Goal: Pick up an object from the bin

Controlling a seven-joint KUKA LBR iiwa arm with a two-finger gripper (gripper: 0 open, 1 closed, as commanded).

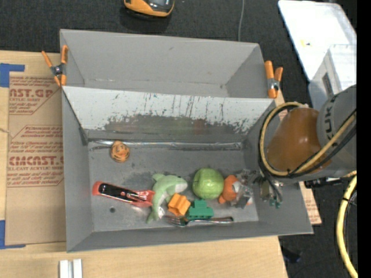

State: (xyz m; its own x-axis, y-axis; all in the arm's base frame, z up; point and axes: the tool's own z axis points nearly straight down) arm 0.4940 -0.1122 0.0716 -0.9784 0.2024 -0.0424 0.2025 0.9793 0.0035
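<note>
- The end effector (250, 191) sits low in the grey metal bin (174, 57), at the right end of its floor and close to the near-right corner. It hangs below the arm's orange wrist cover (293, 141).
- I cannot tell whether the end effector is released or clenched. Its tip shows as a dark cluster of metal parts against the bin's right wall.
- A small orange-red thing (230, 189) lies just left of the end effector, at the right end of the row of things. It is touching the end effector or very nearly so, and I cannot tell whether it is grasped.
- A green apple (207, 182) sits against the left side of the orange-red thing.
- Left of the apple lies a pale green toy animal (165, 190), curved in shape. An orange block (178, 204) and a green block (202, 209) are tucked against its near side.
- A thin metal utensil (200, 219) lies along the near edge of the floor, just beside the green block.
- A red-and-black tool (122, 193) lies flat further left, its right end reaching the toy animal.
- A small orange round thing (120, 150) sits alone toward the far left of the floor, well apart from the others.
</note>
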